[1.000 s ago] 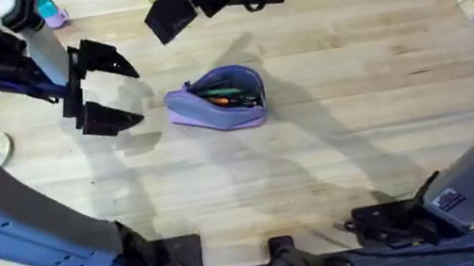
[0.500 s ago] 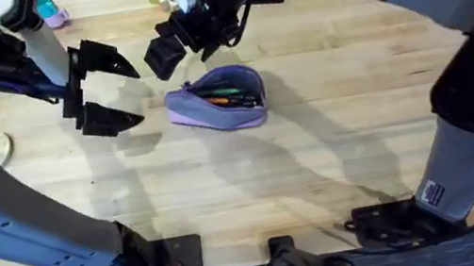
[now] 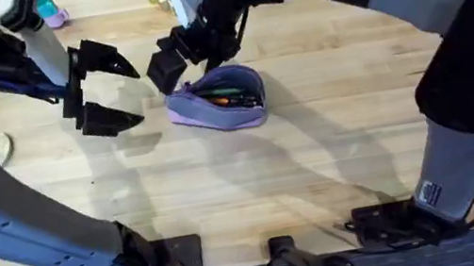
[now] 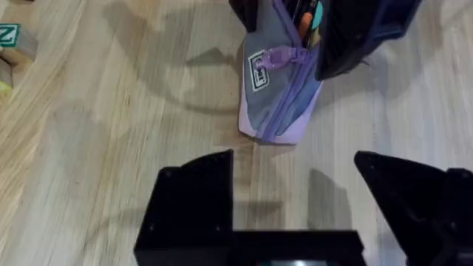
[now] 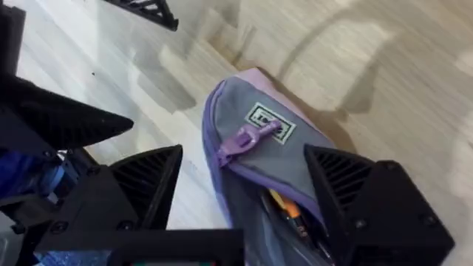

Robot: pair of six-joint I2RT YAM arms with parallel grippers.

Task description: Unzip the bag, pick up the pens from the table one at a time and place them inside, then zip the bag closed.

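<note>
The bag (image 3: 216,100) lies unzipped at the upper centre of the table (image 3: 333,137), with the pens (image 3: 233,96) inside. The right gripper (image 3: 179,56) hovers open over its left end. The left gripper (image 3: 107,94) waits open at the left.

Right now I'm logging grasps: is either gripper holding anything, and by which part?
Nothing is held. The left gripper is open beside the bag, apart from it. The right gripper is open, straddling the zipper pull without closing.

Your right gripper (image 5: 240,196) straddles the bag's (image 3: 218,101) zipper end, pens (image 3: 233,96) lying inside it. Your left gripper (image 3: 121,96) sits beside it, fingers spread, above the table (image 3: 333,137).
</note>
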